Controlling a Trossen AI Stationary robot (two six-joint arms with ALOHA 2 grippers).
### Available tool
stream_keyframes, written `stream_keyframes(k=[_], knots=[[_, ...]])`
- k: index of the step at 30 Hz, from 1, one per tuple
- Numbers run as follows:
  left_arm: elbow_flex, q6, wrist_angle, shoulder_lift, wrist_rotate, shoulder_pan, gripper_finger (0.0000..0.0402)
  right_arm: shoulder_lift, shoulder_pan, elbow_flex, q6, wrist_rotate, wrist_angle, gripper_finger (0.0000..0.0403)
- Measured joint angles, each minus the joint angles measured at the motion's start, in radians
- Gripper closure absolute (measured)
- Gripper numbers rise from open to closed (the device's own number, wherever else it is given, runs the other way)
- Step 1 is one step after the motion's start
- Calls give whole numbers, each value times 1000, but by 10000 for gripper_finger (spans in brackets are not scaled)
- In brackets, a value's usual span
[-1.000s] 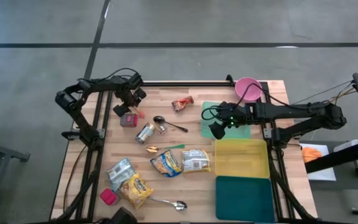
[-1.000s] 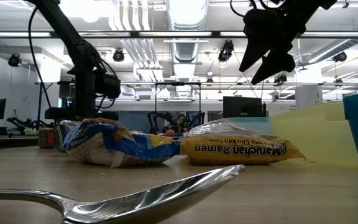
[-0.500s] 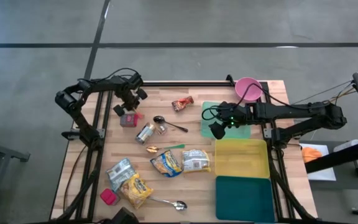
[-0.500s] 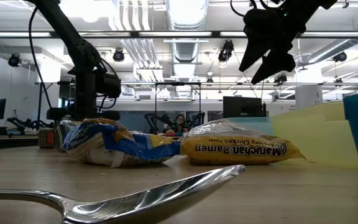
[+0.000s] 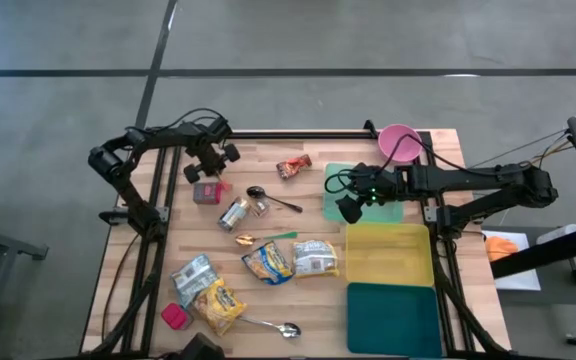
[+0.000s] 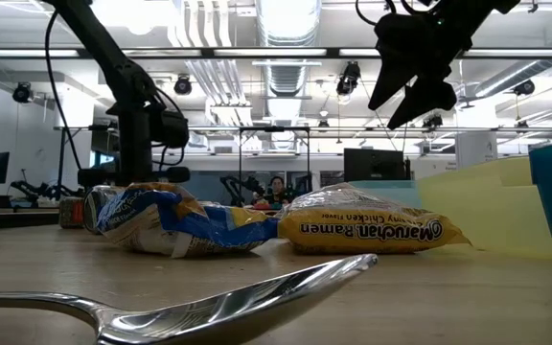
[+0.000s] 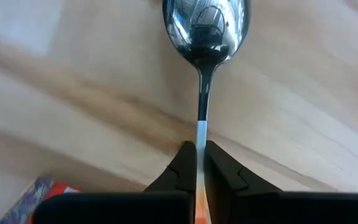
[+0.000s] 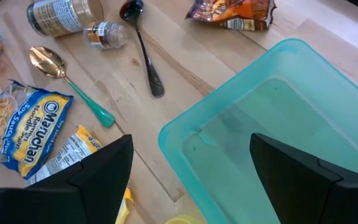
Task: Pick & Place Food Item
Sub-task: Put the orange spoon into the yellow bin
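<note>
Left wrist view: left pincer (image 7: 199, 163) clamping spoon (image 7: 202, 37).

Spoon (image 7: 204, 37) handle hidden between left pincer (image 7: 200, 163) fingers

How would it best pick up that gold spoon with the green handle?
Take the spoon by its green handle, coming straight down and closing across it. It lies flat on the table, and the handle is thin and straight, unlike the wide bowl.

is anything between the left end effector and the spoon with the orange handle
Nothing visible stands between them. The left end effector is shut on the spoon at its thin handle, and the spoon's bowl lies ahead on bare wooden table.
</note>
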Motion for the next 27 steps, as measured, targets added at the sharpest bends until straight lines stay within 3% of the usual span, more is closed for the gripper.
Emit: stream_keyframes(k=[10,15,23,27], knots=[[0,213,57,-122,12,-48,390,0,0,0,13,3,0,84],[0,264,131,-240,95,-91,390,0,0,0,46,-41,34,84],[1,350,262,-390,176,-249,390,2,9,0,191,-138,359,84],[0,437,328,-427,294,-348,390,4,9,0,213,-131,546,84]])
